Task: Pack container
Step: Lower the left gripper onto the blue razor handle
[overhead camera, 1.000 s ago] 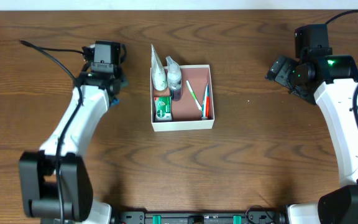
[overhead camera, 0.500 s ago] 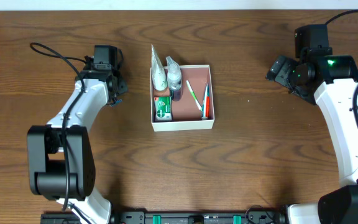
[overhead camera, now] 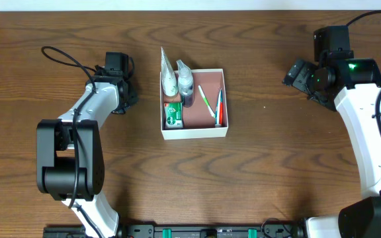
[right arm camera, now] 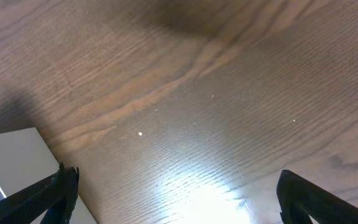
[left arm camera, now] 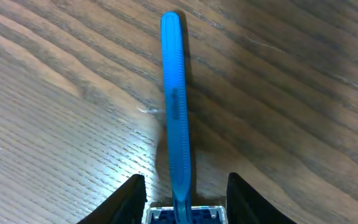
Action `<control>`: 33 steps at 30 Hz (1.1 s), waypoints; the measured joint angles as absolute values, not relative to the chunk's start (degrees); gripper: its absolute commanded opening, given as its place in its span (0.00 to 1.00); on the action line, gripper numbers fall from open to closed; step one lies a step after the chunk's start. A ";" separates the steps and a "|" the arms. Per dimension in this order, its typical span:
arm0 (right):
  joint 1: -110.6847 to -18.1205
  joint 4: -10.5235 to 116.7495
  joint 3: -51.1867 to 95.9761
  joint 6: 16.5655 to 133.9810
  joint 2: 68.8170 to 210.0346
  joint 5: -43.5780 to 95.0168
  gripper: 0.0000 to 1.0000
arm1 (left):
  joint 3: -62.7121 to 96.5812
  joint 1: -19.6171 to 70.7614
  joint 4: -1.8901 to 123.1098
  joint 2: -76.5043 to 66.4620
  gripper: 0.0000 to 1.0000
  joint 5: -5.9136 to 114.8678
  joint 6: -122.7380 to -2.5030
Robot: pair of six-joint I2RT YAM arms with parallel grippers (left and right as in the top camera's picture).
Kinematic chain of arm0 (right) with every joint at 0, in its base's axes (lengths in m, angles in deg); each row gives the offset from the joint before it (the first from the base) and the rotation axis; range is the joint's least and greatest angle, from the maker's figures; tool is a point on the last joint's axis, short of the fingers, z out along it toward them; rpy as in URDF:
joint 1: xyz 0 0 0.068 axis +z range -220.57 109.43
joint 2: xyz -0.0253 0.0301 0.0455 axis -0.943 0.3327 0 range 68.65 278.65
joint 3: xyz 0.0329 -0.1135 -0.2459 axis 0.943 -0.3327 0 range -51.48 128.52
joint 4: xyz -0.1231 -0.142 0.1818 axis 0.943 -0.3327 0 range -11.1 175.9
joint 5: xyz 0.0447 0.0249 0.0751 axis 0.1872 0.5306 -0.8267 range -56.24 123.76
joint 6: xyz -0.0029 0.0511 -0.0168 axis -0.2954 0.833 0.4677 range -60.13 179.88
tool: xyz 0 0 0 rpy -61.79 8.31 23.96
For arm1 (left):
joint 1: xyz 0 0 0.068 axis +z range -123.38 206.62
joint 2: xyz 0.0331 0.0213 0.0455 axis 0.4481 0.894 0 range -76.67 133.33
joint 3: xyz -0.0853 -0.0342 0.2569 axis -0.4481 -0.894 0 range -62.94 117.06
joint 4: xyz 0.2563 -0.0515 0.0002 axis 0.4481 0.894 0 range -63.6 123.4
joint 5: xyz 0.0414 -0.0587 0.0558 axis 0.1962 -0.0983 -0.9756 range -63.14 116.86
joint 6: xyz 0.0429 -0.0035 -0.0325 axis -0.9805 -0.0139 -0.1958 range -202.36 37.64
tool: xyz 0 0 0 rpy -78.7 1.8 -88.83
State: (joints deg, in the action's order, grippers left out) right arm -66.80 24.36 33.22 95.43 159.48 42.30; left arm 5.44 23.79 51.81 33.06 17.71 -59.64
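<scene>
**Left arm working on the razor, box waiting mid-table**

I am watching the left gripper (left arm camera: 184, 200) sitting low over a blue razor (left arm camera: 175, 106) that is lying flat on the wooden table (overhead camera: 276, 165). The handle is pointing away from the wrist camera, and the head is sitting right between the two fingers (left arm camera: 133, 198). The fingers are standing one on each side of the head and close against it. I cannot tell whether they are actually squeezing it or only bracketing it.

The container (overhead camera: 197, 132) is resting in the middle of the table, off to the right of that gripper and well apart from it. A toothpaste tube (overhead camera: 169, 74) and a small bottle (overhead camera: 186, 82) are leaning over its far left corner. A green box (overhead camera: 172, 114) is lying along its left wall, and two toothbrushes (overhead camera: 211, 104) are lying towards the right wall. A patch of reddish floor between them is showing bare.

The right gripper (right arm camera: 178, 180) is hanging over bare wood on the far right side. Its fingers are spread wide with nothing between them, and it looks to be taking no part for now.

To my eye the step in hand is picking up the razor, probably among the last items to go in. The next move is calling for a firm pinch on the head and a clean lift off the wood. After that comes a carry to the right over the near white wall. The razor will need setting down in the open strip of floor, clear of the leaning tube and the brushes.
</scene>
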 measured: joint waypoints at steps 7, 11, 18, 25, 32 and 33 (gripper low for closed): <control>-66.80 24.36 33.22 95.45 159.48 42.30 0.99 | 5.44 23.79 51.81 33.09 0.43 17.71 -59.62; -66.80 24.36 33.22 95.43 159.48 42.30 0.99 | 5.44 23.79 51.81 33.41 0.42 17.71 -59.64; -66.80 24.36 33.22 95.43 159.48 42.30 0.99 | 5.44 23.79 50.74 33.72 0.42 18.74 -59.64; -66.80 24.36 33.22 95.43 159.48 42.30 0.99 | 5.44 23.79 50.50 33.72 0.42 19.03 -59.62; -66.80 24.36 33.22 95.43 159.48 42.30 0.99 | 5.42 23.79 50.41 33.72 0.42 19.03 -59.62; -66.80 24.36 33.22 95.43 159.48 42.30 0.99 | 5.42 23.79 50.41 33.72 0.42 19.05 -59.62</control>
